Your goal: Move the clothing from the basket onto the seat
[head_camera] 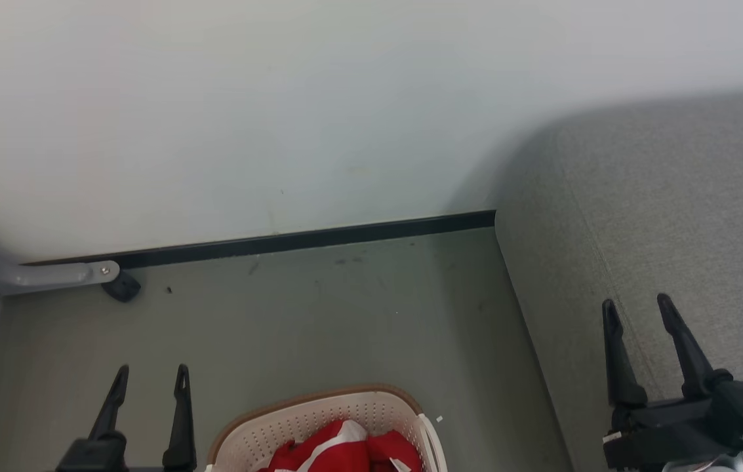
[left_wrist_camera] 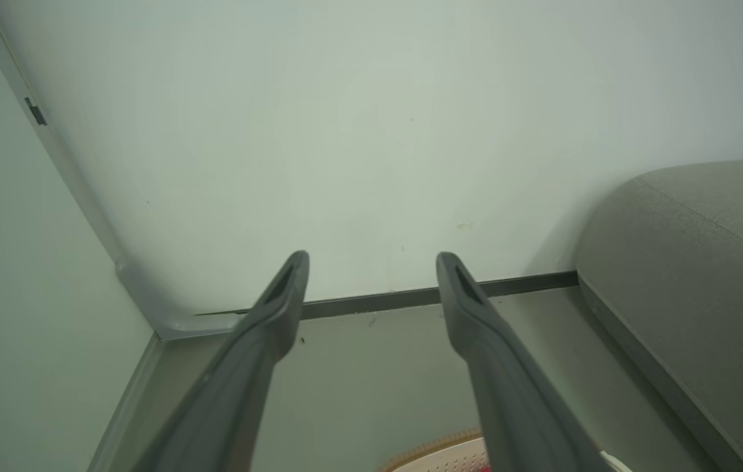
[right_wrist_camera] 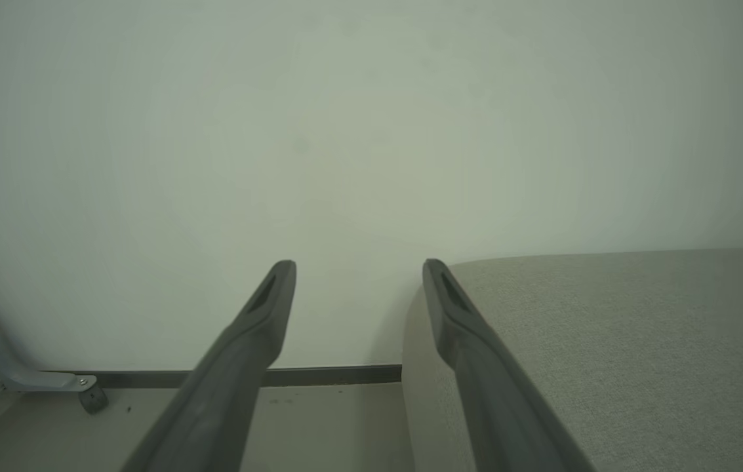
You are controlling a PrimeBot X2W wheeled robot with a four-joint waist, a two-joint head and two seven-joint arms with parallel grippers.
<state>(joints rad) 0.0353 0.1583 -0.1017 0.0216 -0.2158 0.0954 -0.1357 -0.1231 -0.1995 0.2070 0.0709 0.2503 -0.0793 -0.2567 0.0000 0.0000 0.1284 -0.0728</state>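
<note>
Red clothing (head_camera: pixel 345 452) with a white stripe lies bunched in the cream perforated basket (head_camera: pixel 279 426), which stands on the floor at the bottom middle of the head view; its brown rim (left_wrist_camera: pixel 437 449) peeks into the left wrist view. The grey fabric seat (head_camera: pixel 673 216) fills the right side, and its rounded corner (left_wrist_camera: pixel 686 262) and top (right_wrist_camera: pixel 640 341) show from both wrists. My left gripper (head_camera: pixel 151 379) hangs open to the left of the basket, holding nothing. My right gripper (head_camera: pixel 637 308) stands open over the seat's front edge, holding nothing.
A pale wall (head_camera: pixel 279 118) with a dark skirting strip (head_camera: pixel 312 239) closes the back. A grey metal leg with a black caster (head_camera: pixel 123 286) juts in at the far left. Bare grey-green floor (head_camera: pixel 345 314) lies between basket and wall.
</note>
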